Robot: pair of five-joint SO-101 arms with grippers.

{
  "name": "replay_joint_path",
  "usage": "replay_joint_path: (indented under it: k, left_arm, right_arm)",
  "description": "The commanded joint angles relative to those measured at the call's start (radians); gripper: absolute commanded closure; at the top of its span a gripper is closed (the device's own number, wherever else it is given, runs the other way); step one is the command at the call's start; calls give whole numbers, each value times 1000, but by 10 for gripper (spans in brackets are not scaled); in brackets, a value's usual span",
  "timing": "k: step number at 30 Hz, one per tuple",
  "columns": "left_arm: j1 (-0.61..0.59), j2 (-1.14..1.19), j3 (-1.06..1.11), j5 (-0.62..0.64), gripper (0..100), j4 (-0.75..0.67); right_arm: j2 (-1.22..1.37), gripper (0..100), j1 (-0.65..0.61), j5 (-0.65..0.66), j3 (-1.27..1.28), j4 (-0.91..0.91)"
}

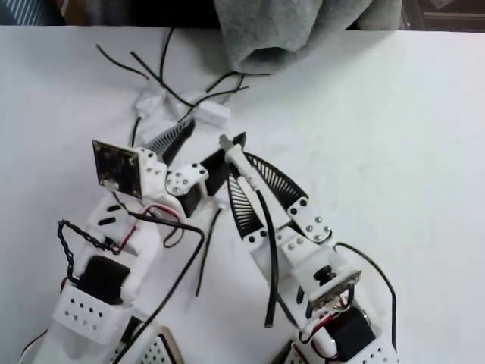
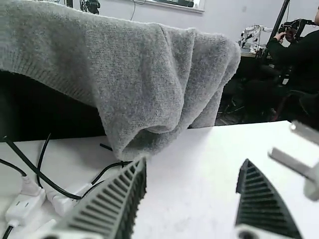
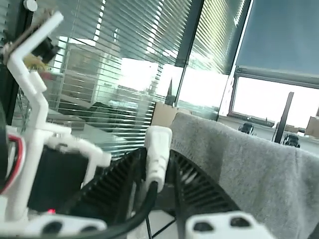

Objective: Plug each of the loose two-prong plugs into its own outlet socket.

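- The cloth [image 1: 280,34] drapes over the tabletop's [image 1: 409,114] edge at top centre.
- The sockets [image 1: 212,114] lie just below it, left of centre.
- The plug [image 1: 231,155] sits mid-frame in the right gripper [image 1: 242,171], beside the left gripper [image 1: 198,148].

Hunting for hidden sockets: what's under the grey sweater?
Visible: black cord ends reach its hem; white sockets lie uncovered nearer the arms. Whatever is beneath the sweater itself is covered.

free: open worktop [image 1: 409,136] toward 3 o'clock | blocked: grey cloth [image 1: 295,30] draped at 12 o'clock | clutter: black cords [image 1: 159,77], white sockets [image 1: 214,112] at 11 o'clock
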Motion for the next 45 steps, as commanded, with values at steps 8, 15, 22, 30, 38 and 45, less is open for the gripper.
replay_joint_path:
  k: [8, 15, 22, 30, 38, 45]
  left_arm:
    - [-96, -13, 189, 3, 713, -83]
    - [-340, -13, 316, 8, 713, -80]
    - [-433, -13, 419, 8, 713, -83]
    - [-426, -13, 422, 5, 713, -83]
    - [-426, -13, 422, 2, 713, -83]
    - [-426, -13, 423, 2, 713, -83]
  right_arm:
    - [177, 981, 76, 15, -170, 4]
    - [568, 981, 186, 18, -463, 226]
    - [963, 981, 199, 170, -772, 483]
    - [1471, 981, 199, 192, -1155, 782]
    - [1886, 981, 200, 262, -1565, 1027]
    - [2023, 981, 199, 393, -1649, 1107]
